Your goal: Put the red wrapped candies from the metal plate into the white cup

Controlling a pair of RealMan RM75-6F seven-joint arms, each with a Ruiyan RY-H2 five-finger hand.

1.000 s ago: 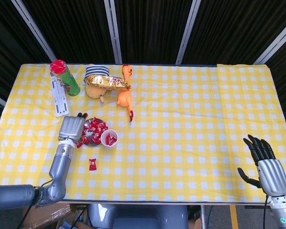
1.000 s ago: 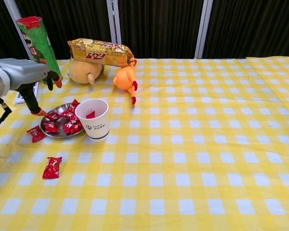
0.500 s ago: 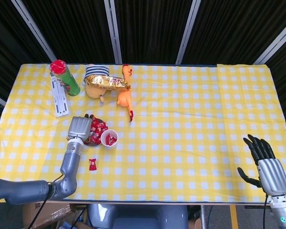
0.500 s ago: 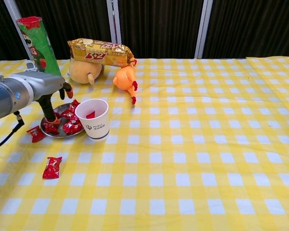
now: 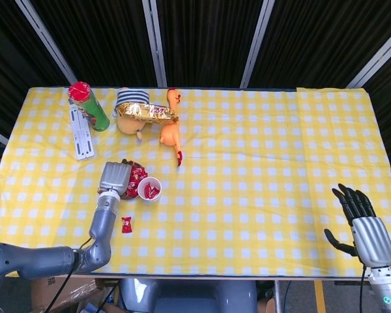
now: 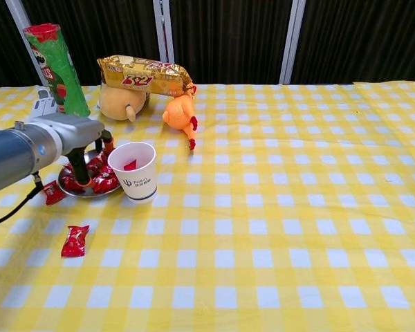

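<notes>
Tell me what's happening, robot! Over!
Left hand over metal plate, fingers down among red candies. Right hand open, idle. White cup alongside, two candies inside. Nothing blocking.

Small dark logo on the white cup (image 6: 137,171), unreadable; red lettering on the gold snack packet (image 6: 144,75), illegible.

From above we look steeply down on the whole table (image 5: 260,163); from chest height we look level across it, nearer, sharing its left half.
</notes>
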